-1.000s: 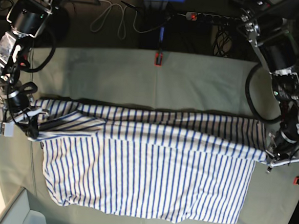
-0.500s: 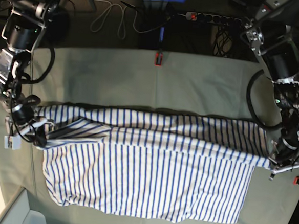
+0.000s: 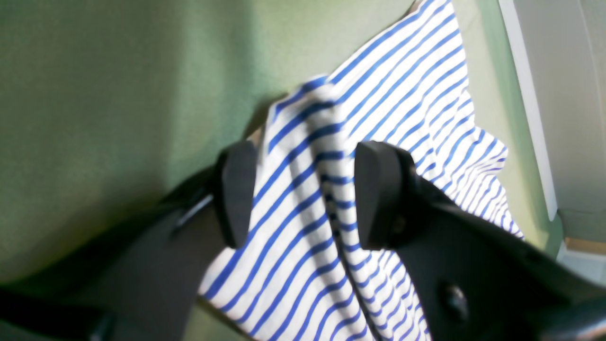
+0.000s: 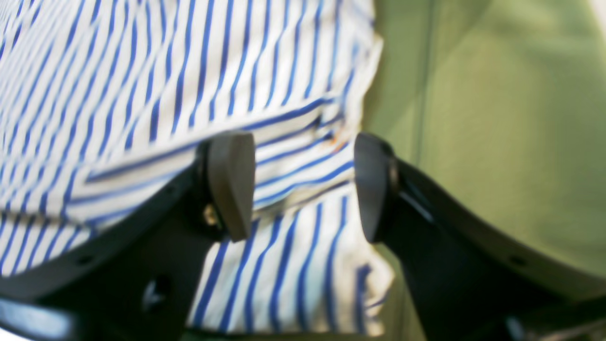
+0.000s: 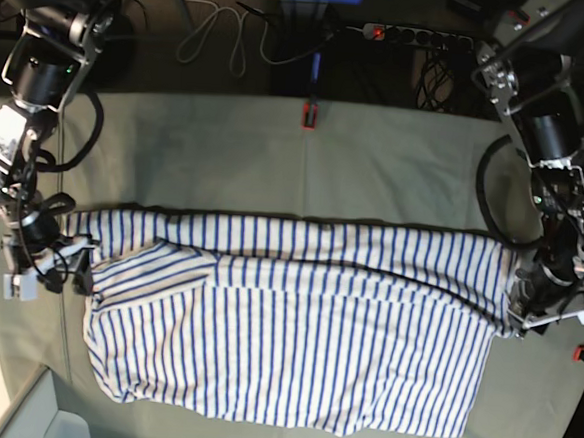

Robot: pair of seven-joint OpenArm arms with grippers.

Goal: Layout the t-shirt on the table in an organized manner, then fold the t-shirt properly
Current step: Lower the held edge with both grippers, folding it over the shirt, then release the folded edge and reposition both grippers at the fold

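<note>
Pale grey-green cloth covers the table (image 5: 376, 160), with cables and a power strip (image 5: 410, 34) in the dark strip behind it and a red clamp (image 5: 308, 114) at its far edge. Spread across the middle lies the t-shirt (image 5: 294, 329), its upper portion folded down over the body; neckline and tag cannot be made out. Bare table stays open beyond the shirt's far edge and along the near edge. Only the wrist views show the fingers clearly. The left gripper (image 3: 300, 194) stands with its jaws apart, a ridge of striped cloth between them, at the shirt's corner by the table edge. The right gripper (image 4: 298, 187) is likewise spread, straddling a blurred hem, not pinching it.
</note>
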